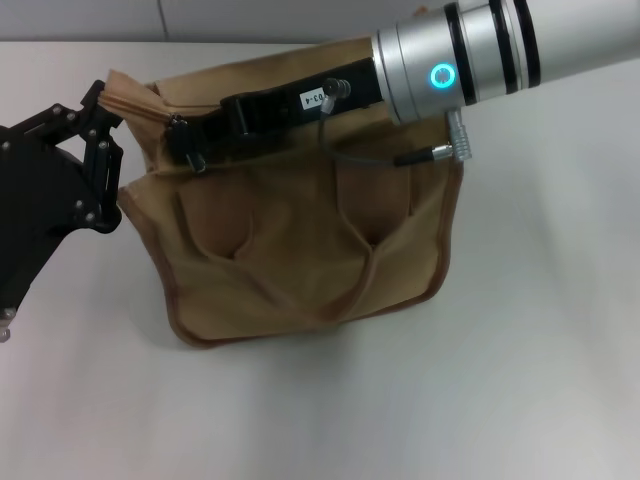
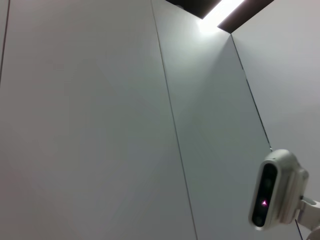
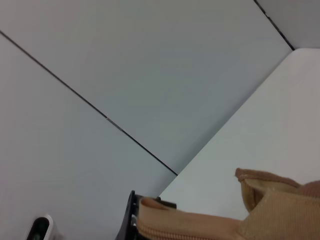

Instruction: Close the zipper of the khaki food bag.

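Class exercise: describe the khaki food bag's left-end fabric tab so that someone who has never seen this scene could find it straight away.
Start at the khaki food bag on the white table. Follow its top edge to the robot's left, under the right gripper stretched across it. The fabric tab sticks out past the corner, held in the left gripper. It is a paler, flared tan strip, not the dark brown piping.

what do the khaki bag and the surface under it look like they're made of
The khaki food bag looks like matte woven canvas: it sags and creases softly, with darker brown piping along its edges. The table looks like a smooth white laminate or painted board, seamless with a faint sheen; which one is unclear.
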